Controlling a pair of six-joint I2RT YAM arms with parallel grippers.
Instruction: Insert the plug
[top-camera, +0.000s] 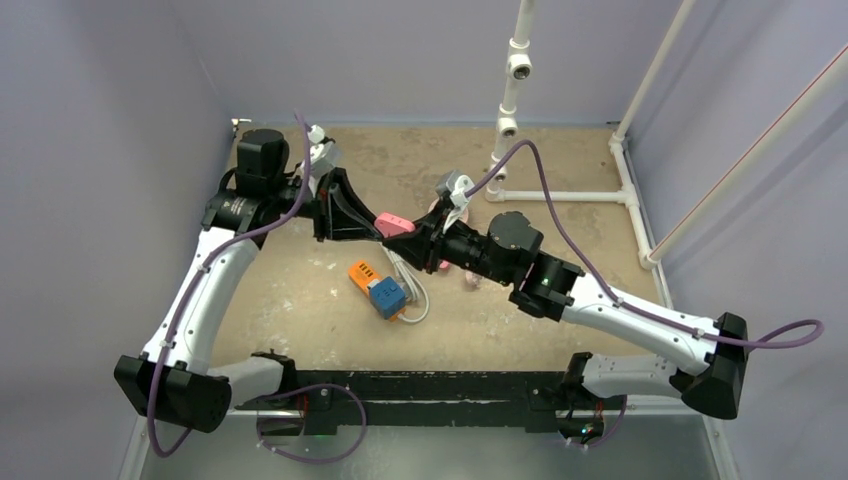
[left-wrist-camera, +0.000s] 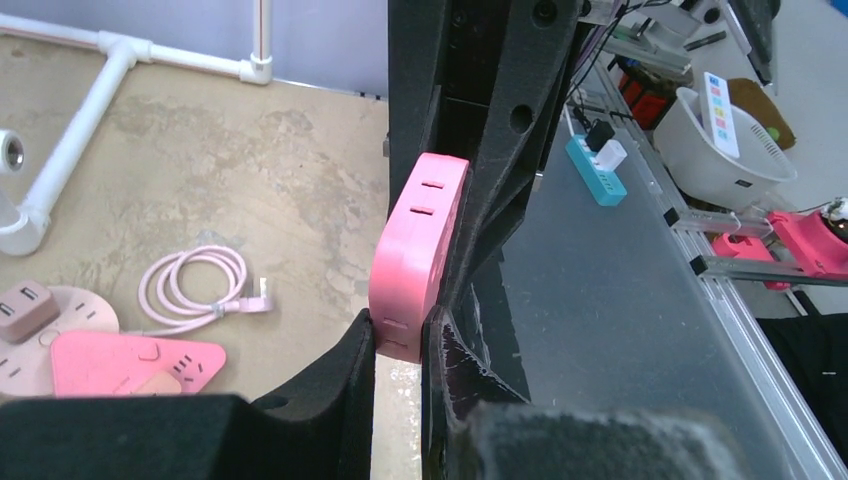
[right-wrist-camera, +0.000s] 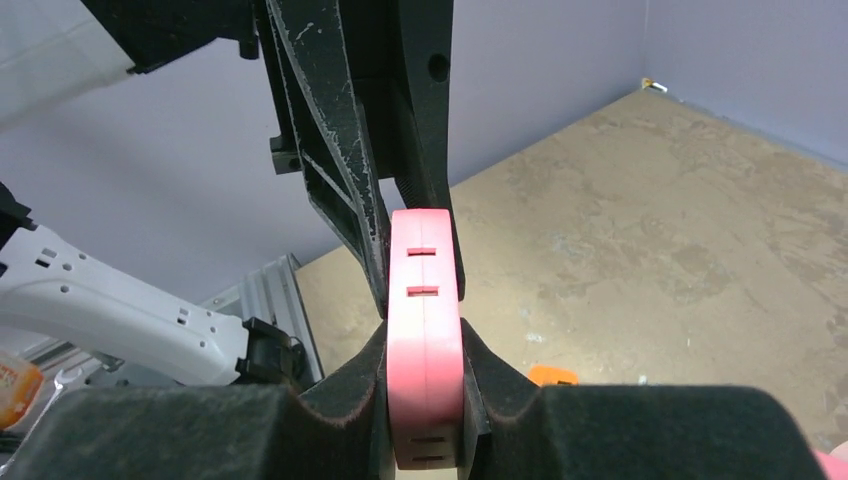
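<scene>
I see the left gripper (left-wrist-camera: 400, 345) and the right gripper (right-wrist-camera: 425, 370) both clamped on the pink socket block (top-camera: 393, 222), one at each end.

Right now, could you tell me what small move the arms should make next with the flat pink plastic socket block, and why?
Probably ease the left gripper open. Both it and the right gripper are clamped on the flat pink plastic socket block, held in mid-air, so neither arm is free to fetch the pink coiled cable's plug.
</scene>
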